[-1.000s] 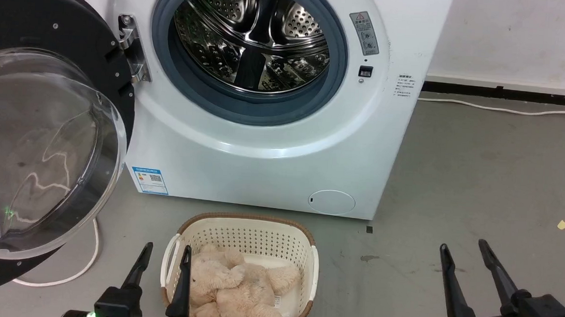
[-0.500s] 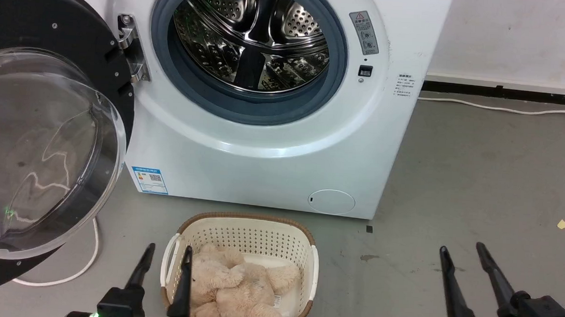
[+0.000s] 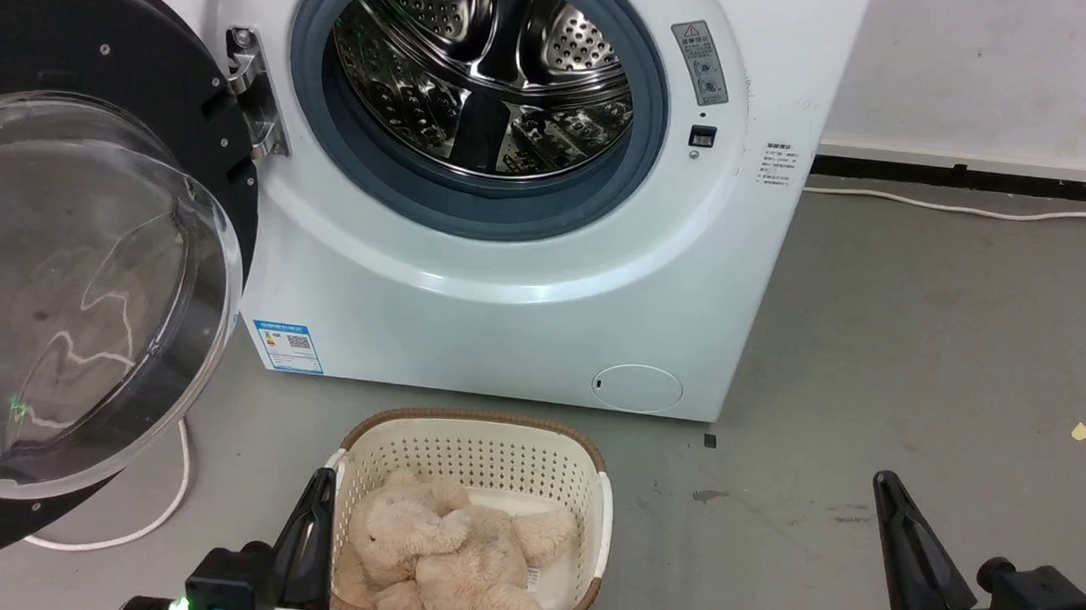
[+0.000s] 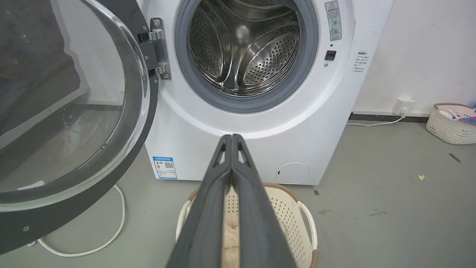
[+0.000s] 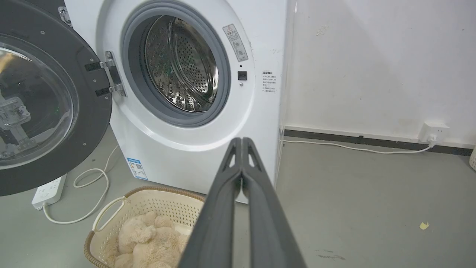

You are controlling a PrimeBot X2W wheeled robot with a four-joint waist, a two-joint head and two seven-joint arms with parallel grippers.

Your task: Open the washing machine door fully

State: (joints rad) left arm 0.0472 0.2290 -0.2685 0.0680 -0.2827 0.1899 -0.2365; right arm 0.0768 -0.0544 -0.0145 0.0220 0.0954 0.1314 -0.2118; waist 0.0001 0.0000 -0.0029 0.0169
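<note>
Basket (image 3: 475, 450) before washer (image 3: 504, 331), door (image 3: 74, 29) left

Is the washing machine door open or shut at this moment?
Open. The washing machine door is swung wide to the left on its hinge, and the steel drum is fully exposed.

washing machine door (image 4: 67, 108) stands open; left gripper (image 4: 232, 136) closed.

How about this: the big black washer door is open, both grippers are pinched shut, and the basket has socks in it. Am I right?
Almost. The basket holds a fluffy beige plush toy, not socks; the head view shows it. The rest is right: the washing machine door is swung open, and the left gripper and right gripper are both shut.
</note>
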